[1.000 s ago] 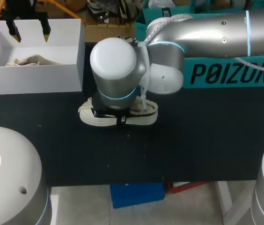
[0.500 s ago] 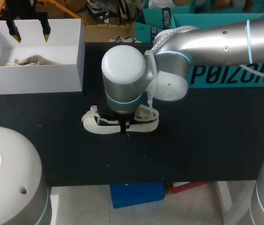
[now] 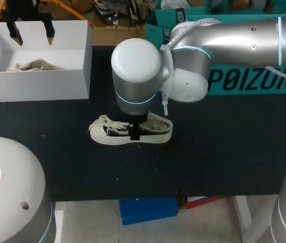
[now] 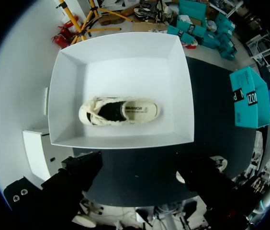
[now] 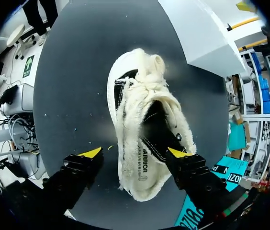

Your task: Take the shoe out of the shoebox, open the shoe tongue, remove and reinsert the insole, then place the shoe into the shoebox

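I see my right gripper over the shoe on the black table, its jaws spread on both sides of the heel end. My left gripper, jaws also spread, hangs above the white shoebox, where a second shoe lies.

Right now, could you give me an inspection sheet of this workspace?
Surface: black table, lightly speckled.
Job's things: cream shoe upright on the table; open white shoebox far left, second cream shoe inside.
Clutter: teal box far right.
Grippers: left gripper above the shoebox, fingers open; right gripper over the shoe, fingers open either side.
Cables: white cable at the right wrist.
Surroundings: yellow stands and boxes behind the table; blue box and red item on the floor in front.
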Controlling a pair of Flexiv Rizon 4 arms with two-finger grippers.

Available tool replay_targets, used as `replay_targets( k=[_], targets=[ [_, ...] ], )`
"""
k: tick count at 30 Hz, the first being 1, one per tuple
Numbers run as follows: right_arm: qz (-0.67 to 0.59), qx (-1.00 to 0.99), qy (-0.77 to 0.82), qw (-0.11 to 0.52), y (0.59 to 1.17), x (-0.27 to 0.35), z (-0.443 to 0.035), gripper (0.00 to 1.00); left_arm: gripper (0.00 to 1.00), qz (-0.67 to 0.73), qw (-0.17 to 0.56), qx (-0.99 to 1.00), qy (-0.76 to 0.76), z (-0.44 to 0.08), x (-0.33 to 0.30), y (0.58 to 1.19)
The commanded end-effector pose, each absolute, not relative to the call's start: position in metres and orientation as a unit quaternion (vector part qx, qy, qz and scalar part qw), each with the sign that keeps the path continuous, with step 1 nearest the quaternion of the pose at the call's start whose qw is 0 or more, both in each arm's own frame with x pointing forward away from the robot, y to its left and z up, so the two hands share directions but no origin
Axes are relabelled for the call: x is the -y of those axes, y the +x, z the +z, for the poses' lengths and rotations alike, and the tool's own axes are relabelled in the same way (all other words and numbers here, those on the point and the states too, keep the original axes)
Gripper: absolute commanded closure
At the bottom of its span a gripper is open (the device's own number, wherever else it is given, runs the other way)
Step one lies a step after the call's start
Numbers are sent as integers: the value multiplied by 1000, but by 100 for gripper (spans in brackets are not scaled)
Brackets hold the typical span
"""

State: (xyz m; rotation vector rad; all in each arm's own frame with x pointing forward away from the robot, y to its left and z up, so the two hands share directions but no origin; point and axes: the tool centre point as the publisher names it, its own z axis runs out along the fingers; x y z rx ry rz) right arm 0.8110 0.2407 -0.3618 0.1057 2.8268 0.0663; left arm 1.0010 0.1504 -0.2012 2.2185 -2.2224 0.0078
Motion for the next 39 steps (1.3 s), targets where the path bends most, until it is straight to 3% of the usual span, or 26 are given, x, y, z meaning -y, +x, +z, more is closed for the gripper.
replay_targets(
  k=[1,10,21,24,39],
  targets=[
    [58,-987,-1,147,809,-214,-323,0,0,1,1,708,707,-201,-150,1001],
    [111,-985,-37,127,820,-186,-279,0,0,1,1,708,707,-201,-150,1001],
    [274,-946,-74,157,838,-149,-244,0,0,1,1,708,707,-201,-150,1001],
    [307,-937,-107,125,837,-139,-240,0,0,1,1,708,707,-201,-150,1001],
    [307,-937,-107,125,837,-139,-240,0,0,1,1,708,707,-201,-150,1001]
  ],
)
